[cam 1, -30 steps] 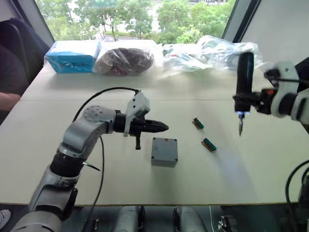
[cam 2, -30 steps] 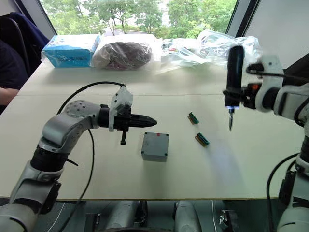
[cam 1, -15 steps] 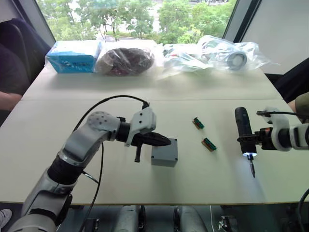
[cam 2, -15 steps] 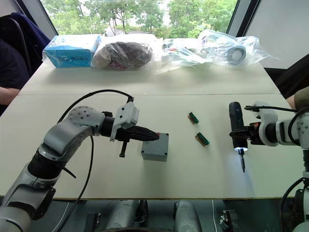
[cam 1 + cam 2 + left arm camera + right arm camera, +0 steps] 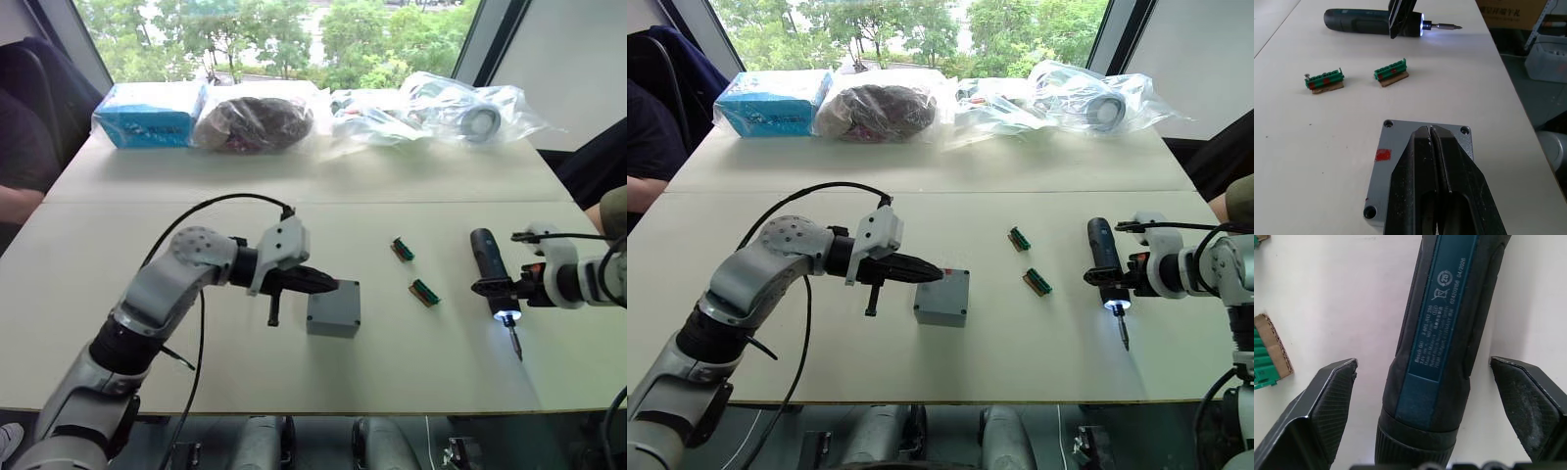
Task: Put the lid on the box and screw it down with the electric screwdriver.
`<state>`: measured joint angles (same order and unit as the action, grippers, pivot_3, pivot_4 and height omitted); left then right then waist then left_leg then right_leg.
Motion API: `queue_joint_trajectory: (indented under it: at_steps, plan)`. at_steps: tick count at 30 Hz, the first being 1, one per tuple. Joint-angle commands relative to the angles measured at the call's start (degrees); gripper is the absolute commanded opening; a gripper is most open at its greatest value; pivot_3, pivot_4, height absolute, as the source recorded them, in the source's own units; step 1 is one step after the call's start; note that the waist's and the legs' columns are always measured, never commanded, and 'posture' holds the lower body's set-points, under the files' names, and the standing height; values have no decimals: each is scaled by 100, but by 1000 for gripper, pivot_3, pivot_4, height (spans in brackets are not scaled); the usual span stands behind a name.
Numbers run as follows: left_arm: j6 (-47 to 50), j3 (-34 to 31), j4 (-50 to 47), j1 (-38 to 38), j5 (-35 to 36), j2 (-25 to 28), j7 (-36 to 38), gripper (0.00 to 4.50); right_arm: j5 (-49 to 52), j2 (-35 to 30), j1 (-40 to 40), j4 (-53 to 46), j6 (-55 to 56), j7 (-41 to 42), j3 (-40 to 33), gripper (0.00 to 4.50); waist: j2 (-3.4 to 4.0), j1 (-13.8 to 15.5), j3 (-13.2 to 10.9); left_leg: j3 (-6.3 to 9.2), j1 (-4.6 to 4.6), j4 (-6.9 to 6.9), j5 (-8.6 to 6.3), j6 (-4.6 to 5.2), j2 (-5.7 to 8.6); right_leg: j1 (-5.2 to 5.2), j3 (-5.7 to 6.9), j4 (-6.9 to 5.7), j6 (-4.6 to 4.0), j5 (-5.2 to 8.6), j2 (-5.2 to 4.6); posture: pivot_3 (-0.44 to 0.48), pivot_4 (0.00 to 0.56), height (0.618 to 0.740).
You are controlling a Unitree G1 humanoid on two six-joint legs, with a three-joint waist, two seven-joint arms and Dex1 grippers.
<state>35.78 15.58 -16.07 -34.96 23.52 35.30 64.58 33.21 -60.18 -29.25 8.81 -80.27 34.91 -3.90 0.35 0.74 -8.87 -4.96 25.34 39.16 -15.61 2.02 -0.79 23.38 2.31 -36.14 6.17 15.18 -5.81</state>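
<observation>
The grey box (image 5: 334, 309) stands mid-table with the lid (image 5: 1420, 161) on top, a flat grey face with corner screw holes and a small red mark. My left gripper (image 5: 331, 285) is shut and empty, its tips (image 5: 1430, 131) over the lid. Whether they touch it I cannot tell. The electric screwdriver (image 5: 490, 274) lies on the table to the right, its tip light on and its bit pointing toward the front edge. My right gripper (image 5: 1422, 364) is open around its dark blue body (image 5: 1449, 328), with a gap on each side.
Two green connector strips (image 5: 402, 250) (image 5: 424, 292) lie between the box and the screwdriver. A blue packet (image 5: 149, 113) and several plastic bags (image 5: 257, 122) line the far edge. A person's arm (image 5: 18, 201) rests at the left. A black cable (image 5: 211, 211) loops over my left arm.
The right arm brought the screwdriver down from upright in the air to lie on the table, and the fingers let go. My left gripper barely moved.
</observation>
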Motion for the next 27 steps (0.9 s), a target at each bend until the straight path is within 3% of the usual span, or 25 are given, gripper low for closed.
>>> queue_joint_trajectory:
  at_steps: [1,4,7,10,15,27]
  plan:
    - [315,-846,82,-205,534,90,-132,0,52,-358,-292,-507,246,269,-446,4477,2,-8,-1,-1,1,0,0,0,0,3,-1,0,0,0,0,0,150,740]
    - [439,-1292,356,-288,701,319,-117,0,199,-665,-605,-840,482,684,-689,4477,3,-17,-2,-1,1,0,1,-3,-3,6,-1,-2,2,0,1,0,150,740]
    - [225,-1322,603,-169,479,588,-53,0,251,-810,-626,-1446,890,965,-740,4477,1,-17,-2,0,-1,-2,1,-3,-7,5,-1,-1,9,5,6,0,150,740]
    - [-268,-656,683,252,-199,810,8,0,515,-484,83,-2984,1220,1155,-441,4477,-6,-16,2,3,-6,-4,1,-4,-12,-1,-1,1,9,5,13,0,150,740]
    - [-312,-363,710,504,-319,550,-92,0,727,153,1137,-4363,1653,1210,84,4477,-24,54,-5,8,5,6,0,-1,-10,-1,3,-4,9,5,8,0,150,740]
    - [-756,266,936,466,-943,203,-48,0,319,805,1258,-4539,1926,870,1104,4477,-29,16,-2,7,-5,11,-1,0,-5,-10,3,-5,9,3,3,0,150,740]
